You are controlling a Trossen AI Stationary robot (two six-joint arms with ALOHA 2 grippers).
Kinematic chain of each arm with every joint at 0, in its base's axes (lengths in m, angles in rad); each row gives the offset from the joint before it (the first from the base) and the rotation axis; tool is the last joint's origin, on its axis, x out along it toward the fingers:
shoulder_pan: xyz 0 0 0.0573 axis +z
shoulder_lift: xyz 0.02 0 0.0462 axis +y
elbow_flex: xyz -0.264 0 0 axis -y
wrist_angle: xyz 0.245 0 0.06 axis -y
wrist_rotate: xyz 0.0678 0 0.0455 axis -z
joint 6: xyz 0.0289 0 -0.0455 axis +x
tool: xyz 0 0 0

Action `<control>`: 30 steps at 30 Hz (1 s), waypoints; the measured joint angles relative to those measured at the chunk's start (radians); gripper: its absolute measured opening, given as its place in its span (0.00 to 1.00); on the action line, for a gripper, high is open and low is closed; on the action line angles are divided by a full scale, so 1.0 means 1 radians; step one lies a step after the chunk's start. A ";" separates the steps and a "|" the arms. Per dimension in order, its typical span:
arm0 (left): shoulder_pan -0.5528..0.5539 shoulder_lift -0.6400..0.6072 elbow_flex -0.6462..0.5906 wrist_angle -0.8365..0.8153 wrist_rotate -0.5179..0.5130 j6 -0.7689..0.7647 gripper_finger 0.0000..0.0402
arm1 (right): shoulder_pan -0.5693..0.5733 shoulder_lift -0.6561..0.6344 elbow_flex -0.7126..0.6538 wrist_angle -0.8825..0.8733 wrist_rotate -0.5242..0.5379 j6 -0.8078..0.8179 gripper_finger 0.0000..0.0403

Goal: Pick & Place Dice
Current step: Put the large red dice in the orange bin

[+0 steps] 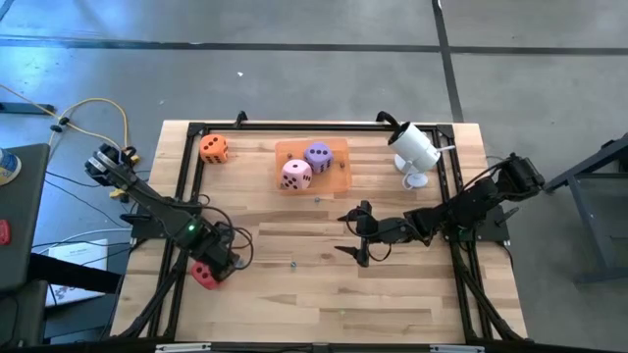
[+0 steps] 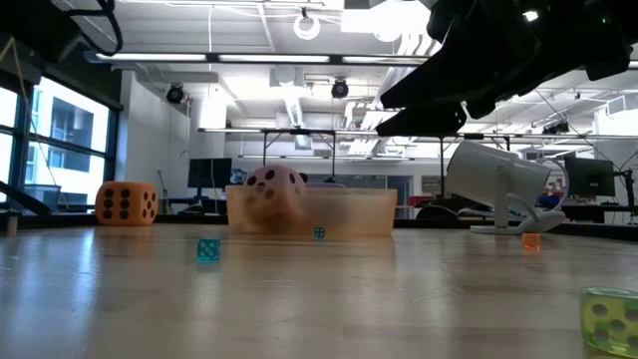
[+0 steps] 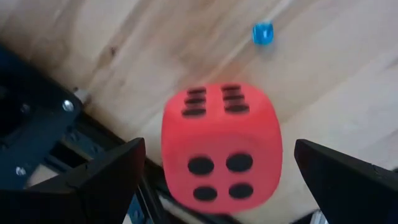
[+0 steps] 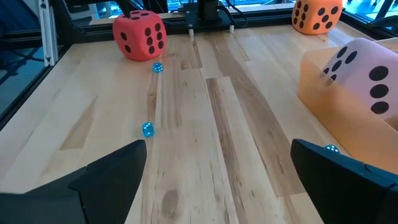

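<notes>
My left gripper (image 1: pixel 209 272) hung at the table's (image 1: pixel 294 294) left edge, fingers spread wide above the red die (image 3: pixel 221 146) without touching it. My right gripper (image 1: pixel 355 235) hovered mid-table, also open and empty. The pink die (image 1: pixel 296 174) and purple die (image 1: pixel 317 154) sat in the orange tray (image 1: pixel 339 172); the orange die (image 1: pixel 214 148) lay apart. From above, my left arm partly hid the red die.

Two dark, jointed robot arms

Both arms are matte black; the left arm (image 1: pixel 162 208) shows a small green light, and each gripper has flat, tapering black fingers (image 4: pixel 93 180).
</notes>
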 joint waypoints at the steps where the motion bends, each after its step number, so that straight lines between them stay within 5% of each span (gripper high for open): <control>1: -0.009 0.000 0.000 0.001 0.006 0.000 1.00 | 0.000 0.000 0.000 0.000 0.000 0.000 0.98; 17: -0.141 0.000 0.000 0.004 -0.019 -0.016 1.00 | 0.000 0.000 0.000 0.000 0.002 0.000 0.98; 30: -0.145 0.030 -0.001 0.020 -0.016 -0.157 1.00 | 0.000 0.000 0.000 0.000 0.002 0.000 0.98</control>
